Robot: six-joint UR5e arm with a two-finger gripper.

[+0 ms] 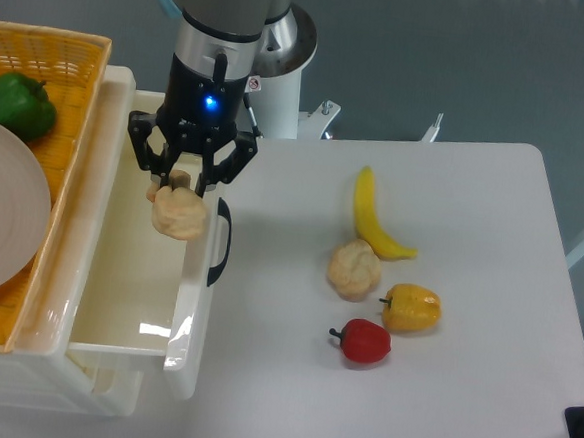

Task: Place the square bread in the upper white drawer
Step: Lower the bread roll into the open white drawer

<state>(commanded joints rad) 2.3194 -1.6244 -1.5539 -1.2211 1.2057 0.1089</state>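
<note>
1. We saw the gripper (180, 183) pointing down at a slant, its fingers clamped on the square bread (177, 213).
2. The bread hung below the fingertips, over the right-hand part of the upper white drawer (128, 268), just inside the front wall that bears the curved black handle (220, 239). We could not tell whether it touched the drawer.
3. The drawer stood pulled open, its pale inside showing beneath the bread.
4. To the left we noted an orange wicker basket (73, 58) holding a green pepper (17, 106) and a pale plate (1, 219).
5. On the white table (467, 291) lay a banana (372, 220), a rounder pale bun (354, 268) just below it, a yellow pepper (411, 308) and a red pepper (366, 341).
</note>
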